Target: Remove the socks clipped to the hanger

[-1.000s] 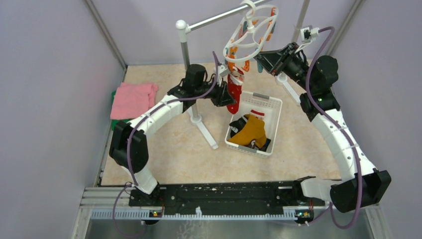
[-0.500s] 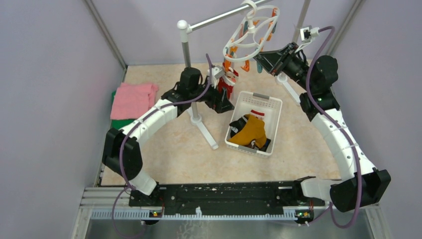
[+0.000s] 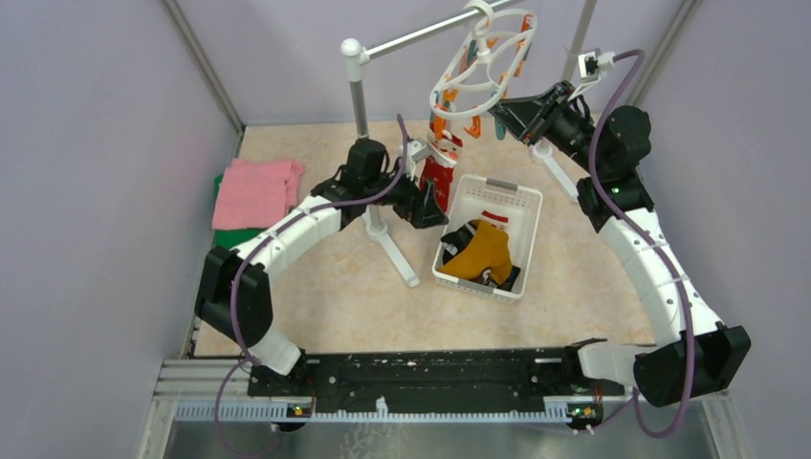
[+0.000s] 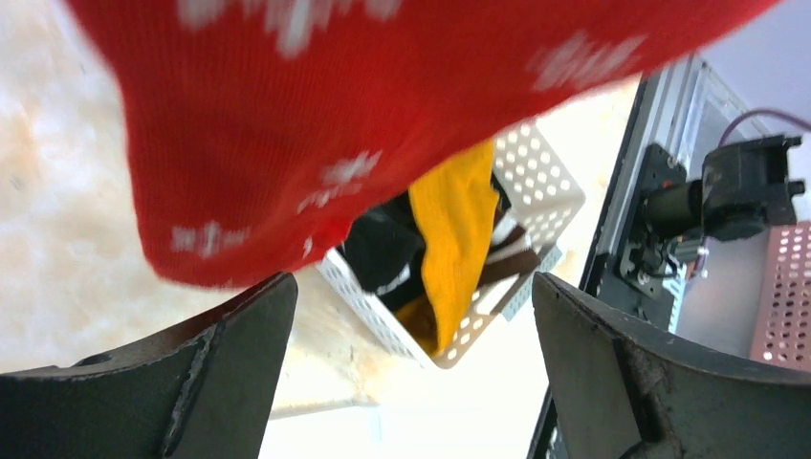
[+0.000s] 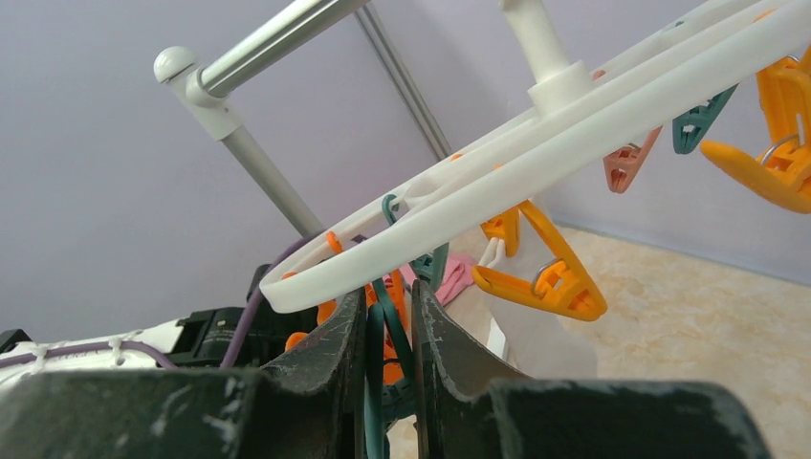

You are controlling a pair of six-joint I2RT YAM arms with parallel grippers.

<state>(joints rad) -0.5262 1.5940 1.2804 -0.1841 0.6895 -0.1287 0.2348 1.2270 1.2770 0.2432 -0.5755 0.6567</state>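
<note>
Sock point(image 4: 316, 124) red, white-dotted; its upper part cut off.

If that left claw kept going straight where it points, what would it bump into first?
Probably the red dotted sock, close in front of the open left gripper. The white basket lies beyond it, though depth is hard to judge.

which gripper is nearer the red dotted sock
left. left gripper is beside the red dotted sock; right gripper is up at the hanger, shut on a teal clip
</note>
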